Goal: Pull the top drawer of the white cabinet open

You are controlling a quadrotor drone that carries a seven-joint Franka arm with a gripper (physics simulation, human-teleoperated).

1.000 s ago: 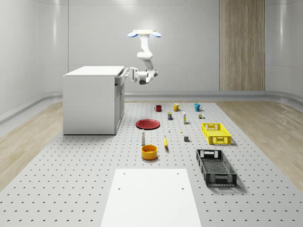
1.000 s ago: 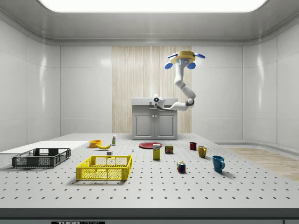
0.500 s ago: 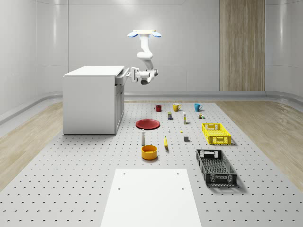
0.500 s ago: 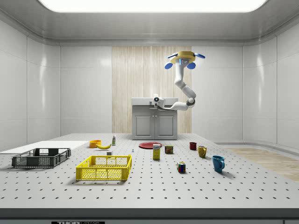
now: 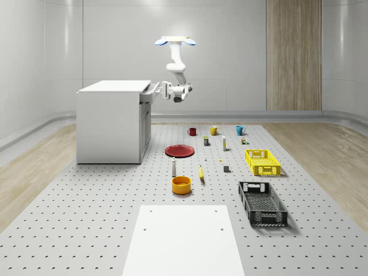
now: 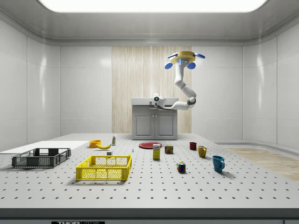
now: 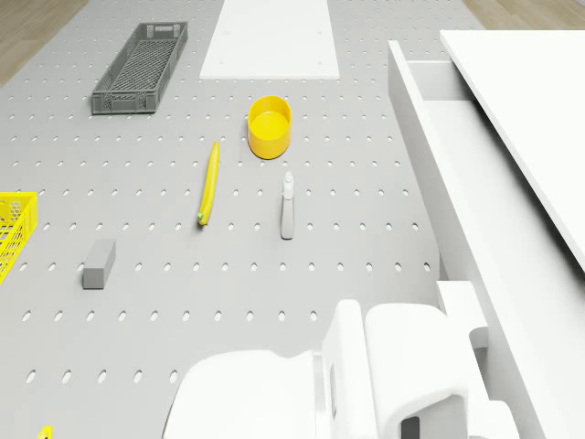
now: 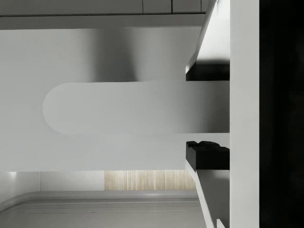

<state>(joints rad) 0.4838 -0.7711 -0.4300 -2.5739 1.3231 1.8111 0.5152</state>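
Note:
The white cabinet (image 5: 109,123) stands at the whole-scene view's left, and its top drawer (image 5: 149,94) juts a short way out of the front. In the drone view the drawer (image 7: 413,110) shows an open inside beside the cabinet top (image 7: 539,101). The drone (image 5: 175,41) hovers high beside the cabinet's front, over the table's far end, arm bent down toward the drawer. My gripper (image 5: 162,89) is at the drawer front, shut on the drawer handle. In the wrist view the rounded handle (image 8: 123,108) lies between the black pads (image 8: 207,156) of the gripper (image 8: 207,111).
On the pegboard table in front of the cabinet lie a red plate (image 5: 180,150), a small bottle (image 5: 173,167), a banana (image 5: 201,173) and an orange bowl (image 5: 181,184). Mugs (image 5: 214,130), a yellow crate (image 5: 262,162), a black crate (image 5: 262,203) and a white board (image 5: 184,241) sit further off.
The gripper and the drawer front have come slightly further out from the cabinet. The drone has stayed in place.

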